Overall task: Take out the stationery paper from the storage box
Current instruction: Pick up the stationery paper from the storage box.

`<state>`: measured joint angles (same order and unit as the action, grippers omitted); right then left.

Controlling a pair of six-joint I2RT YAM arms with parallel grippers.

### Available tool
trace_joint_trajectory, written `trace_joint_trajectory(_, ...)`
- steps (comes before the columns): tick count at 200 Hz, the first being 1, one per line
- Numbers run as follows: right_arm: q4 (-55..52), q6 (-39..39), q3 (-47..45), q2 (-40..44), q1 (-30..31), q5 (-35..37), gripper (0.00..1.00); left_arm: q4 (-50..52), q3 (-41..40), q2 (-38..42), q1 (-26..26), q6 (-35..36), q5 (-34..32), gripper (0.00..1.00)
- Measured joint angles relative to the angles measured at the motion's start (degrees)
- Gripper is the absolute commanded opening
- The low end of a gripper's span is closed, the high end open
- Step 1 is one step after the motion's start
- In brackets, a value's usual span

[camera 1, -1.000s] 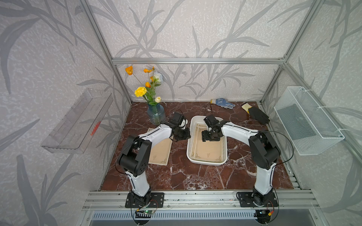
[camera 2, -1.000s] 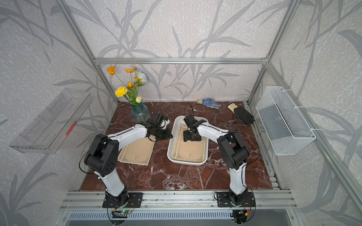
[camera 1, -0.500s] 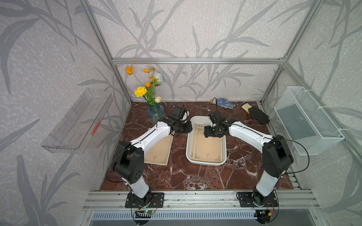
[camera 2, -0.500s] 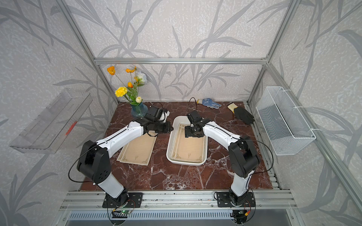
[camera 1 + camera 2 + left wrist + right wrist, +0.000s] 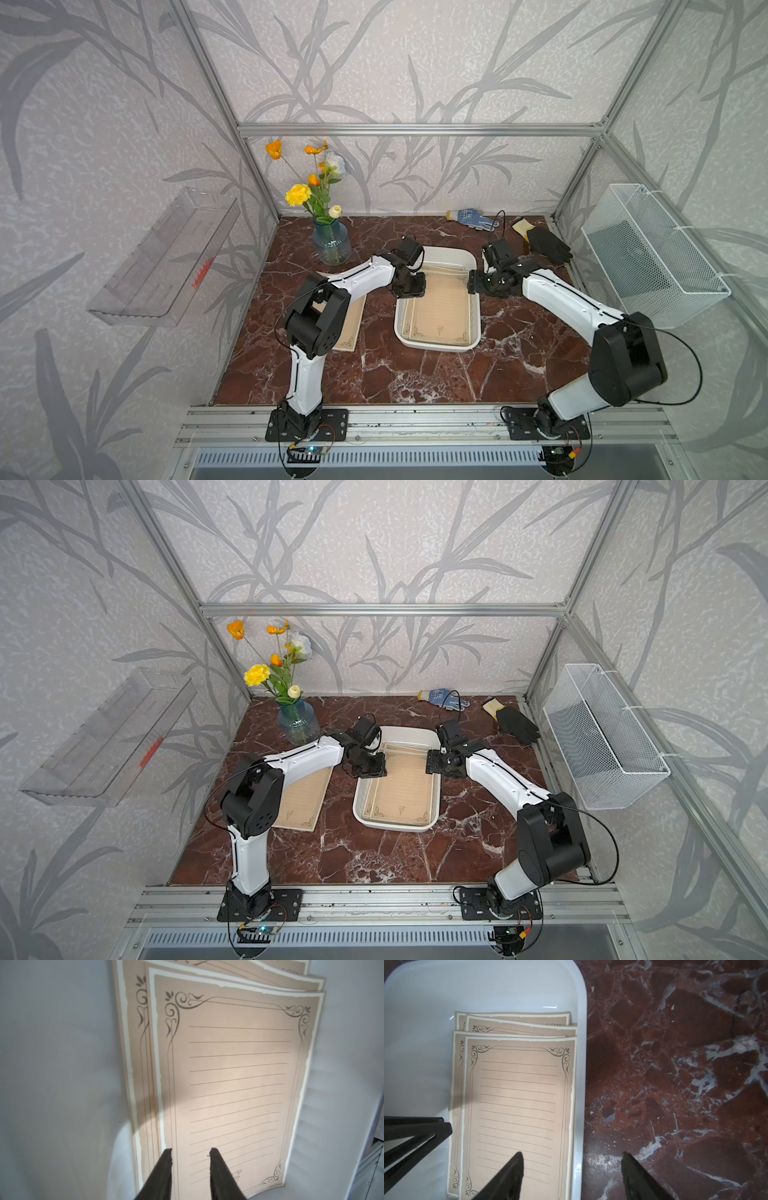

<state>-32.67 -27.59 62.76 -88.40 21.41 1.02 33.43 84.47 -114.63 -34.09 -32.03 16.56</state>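
Beneath the left fingers (image 5: 164,1167), narrowly parted and empty, stationery paper (image 5: 239,1084) is loosely stacked inside the storage box (image 5: 425,1001); its rim is straddled by the widely spread, empty right fingers (image 5: 508,1178).

- The desk (image 5: 415,374) is a dark red-brown marble-patterned slab with white veins, filling the floor of the frame enclosure.
- A white storage box (image 5: 436,347) lies flat near the middle of the desk, its long sides running near to far.
- One tan stationery sheet (image 5: 353,320) lies flat on the desk just left of the storage box, apart from it and partly hidden under the left arm.
- A blue glass vase (image 5: 331,247) of yellow, orange and white flowers stands upright at the far left.
- A blue-and-white glove (image 5: 471,217) lies at the far edge, right of centre.
- A black glove (image 5: 544,245) with a pale cuff lies in the far right corner.
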Motion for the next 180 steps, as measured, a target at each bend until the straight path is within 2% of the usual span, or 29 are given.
trace_joint_trajectory(64, 4.4, -0.5, -2.3, -0.4, -0.4, -3.1, 0.74, 2.5, 6.3, -4.2, -0.5, -2.7, -3.2, 0.39)
trace_joint_trajectory(141, 11.4, -3.1, -6.6, -2.4, -1.3, -10.1, 0.73, 4.7, 6.6, -6.8, -0.9, -2.6, -4.5, 0.40)
trace_joint_trajectory(180, 12.6, -3.7, -7.0, -2.4, -1.3, -11.4, 0.73, 5.0, 7.1, -7.6, -1.1, -2.6, -4.3, 0.40)
